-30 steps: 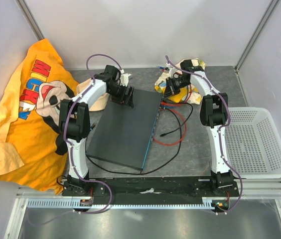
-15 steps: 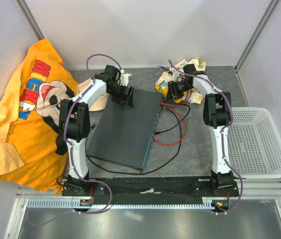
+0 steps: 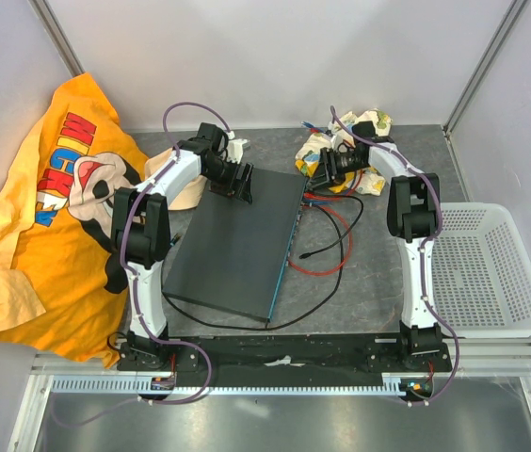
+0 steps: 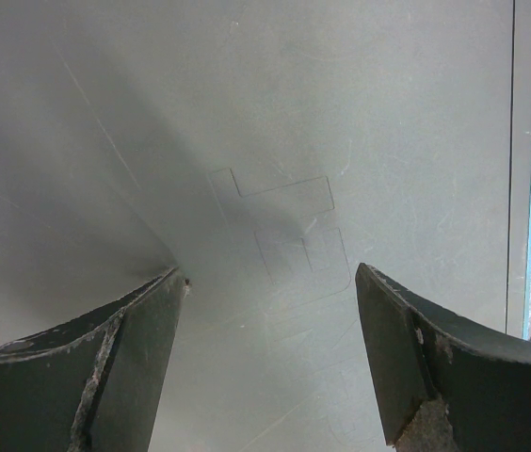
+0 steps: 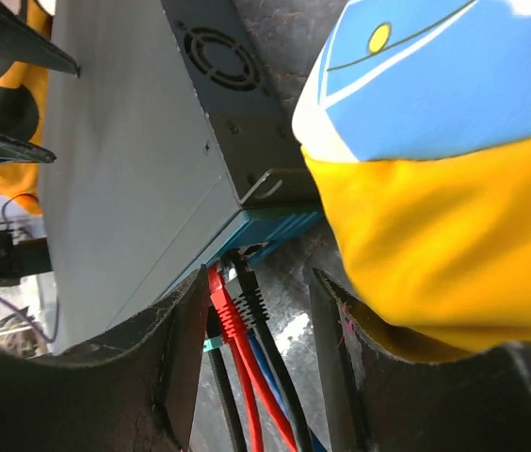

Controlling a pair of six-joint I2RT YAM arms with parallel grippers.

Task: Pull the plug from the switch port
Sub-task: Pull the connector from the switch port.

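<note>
The switch (image 3: 237, 240) is a flat dark grey box lying slantwise in the middle, with its teal edge (image 3: 287, 247) facing right. At its far right corner a red plug (image 5: 217, 287) and a black plug (image 5: 249, 281) sit in sockets of the teal edge (image 5: 270, 226). My right gripper (image 5: 258, 282) is open around them, the red plug close to its left finger (image 5: 176, 348), with a gap on the right. From above, the right gripper (image 3: 325, 171) sits by that corner. My left gripper (image 4: 270, 273) is open with its fingertips on the switch top (image 4: 294, 141), at the far corner (image 3: 242, 181).
A colourful cloth (image 5: 435, 169) lies right behind the right gripper. Red and black cables (image 3: 333, 243) loop on the table right of the switch, with a loose black plug end (image 3: 303, 254). A white mesh basket (image 3: 487, 273) stands at the right, a yellow shirt (image 3: 49, 217) at the left.
My right gripper has gone from shut to open, and its wrist has drifted slightly to the right. The left arm and the switch have not moved.
</note>
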